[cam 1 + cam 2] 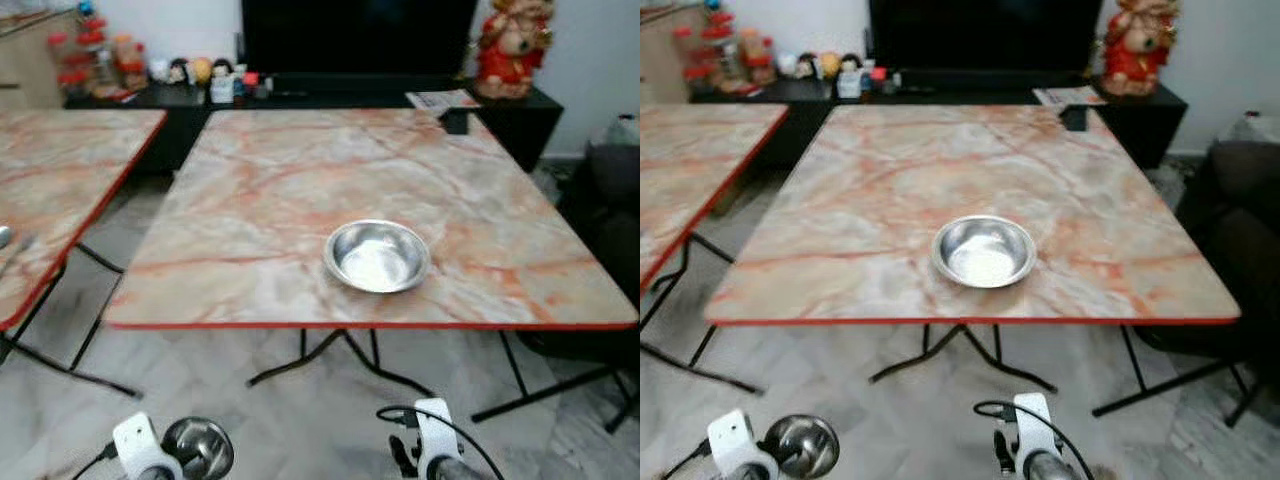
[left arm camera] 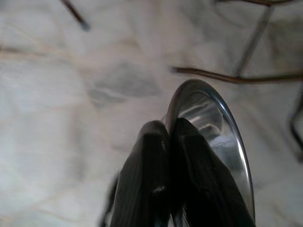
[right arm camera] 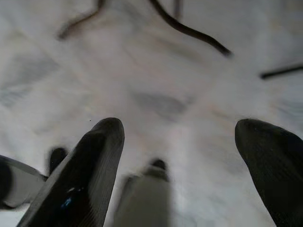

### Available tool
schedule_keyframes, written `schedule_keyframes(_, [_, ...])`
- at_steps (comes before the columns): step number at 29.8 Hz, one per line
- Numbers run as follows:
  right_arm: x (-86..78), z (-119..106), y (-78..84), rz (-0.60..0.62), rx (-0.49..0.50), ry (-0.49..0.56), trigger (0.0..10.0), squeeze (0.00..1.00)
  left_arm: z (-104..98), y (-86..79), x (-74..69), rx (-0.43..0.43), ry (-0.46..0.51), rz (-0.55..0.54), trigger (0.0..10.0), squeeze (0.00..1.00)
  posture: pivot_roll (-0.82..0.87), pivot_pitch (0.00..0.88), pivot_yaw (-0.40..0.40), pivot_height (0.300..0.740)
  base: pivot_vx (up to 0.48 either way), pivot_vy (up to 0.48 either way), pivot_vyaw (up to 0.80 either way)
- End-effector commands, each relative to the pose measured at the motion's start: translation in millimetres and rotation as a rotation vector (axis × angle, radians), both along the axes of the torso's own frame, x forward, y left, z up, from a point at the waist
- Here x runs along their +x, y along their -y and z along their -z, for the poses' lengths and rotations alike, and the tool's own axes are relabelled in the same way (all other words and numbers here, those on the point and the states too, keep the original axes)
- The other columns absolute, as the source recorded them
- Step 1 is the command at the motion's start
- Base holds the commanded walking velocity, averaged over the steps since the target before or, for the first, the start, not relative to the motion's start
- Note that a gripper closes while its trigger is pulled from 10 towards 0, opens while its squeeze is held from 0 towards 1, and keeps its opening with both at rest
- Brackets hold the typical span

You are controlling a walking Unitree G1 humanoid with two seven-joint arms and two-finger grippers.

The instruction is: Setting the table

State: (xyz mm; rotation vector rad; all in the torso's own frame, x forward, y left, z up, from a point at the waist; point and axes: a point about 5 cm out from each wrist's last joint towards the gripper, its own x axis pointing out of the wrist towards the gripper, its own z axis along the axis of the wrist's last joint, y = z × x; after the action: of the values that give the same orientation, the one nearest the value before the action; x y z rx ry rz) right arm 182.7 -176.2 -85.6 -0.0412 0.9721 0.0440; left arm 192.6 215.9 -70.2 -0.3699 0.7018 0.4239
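Standing in front: a marble-patterned table [image 1: 270,180] with a red edge, its dark folding legs [image 1: 330,355] crossing underneath over pale marbled floor [image 1: 200,370]. Lying to the left, well apart: a second table [image 1: 60,170] of the same pattern, with a spoon-like object at its near edge, too blurred for telling more. Running along the far wall: a black cabinet [image 1: 180,100] carrying small figurines [image 1: 195,70], a dark TV [image 1: 355,35], a red-and-gold statue [image 1: 512,45] and a paper [image 1: 443,99] near the table's far right corner. Sitting at the right: a dark seat [image 1: 1240,240]. Resting on the table near its front edge, upright and open upward: a steel bowl [image 1: 377,256]. Hanging low before the table, above the floor: the left gripper [image 2: 169,130], fingers [image 2: 147,175] closed narrowly, pinching the rim of a second bowl [image 1: 200,447], one finger inside and one outside, bowl tilted on edge in the left wrist view. Hanging low on the other side, holding nothing: the right gripper [image 3: 179,130], fingers [image 3: 94,161] spread wide over bare floor. Sitting between the held bowl and the table top: the table's front edge and legs, with the bowl well below the top's level.
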Motion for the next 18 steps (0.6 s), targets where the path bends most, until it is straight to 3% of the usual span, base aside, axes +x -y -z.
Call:
schedule_keyframes(1, [9.6,-4.4,-3.9,0.003,0.01,0.028,10.0,0.0,-2.0,-7.6,0.2,0.023,0.004,0.004,10.0,0.0,0.03,0.0,-0.021,0.709,0.262,-0.352,0.0])
schedule_keyframes(18, [9.2,-3.8,-6.7,0.006,0.026,0.018,10.0,0.0,-2.4,-5.6,1.9,0.028,0.004,0.028,10.0,0.0,0.02,0.0,-0.021,0.709,0.263,-0.351,0.0])
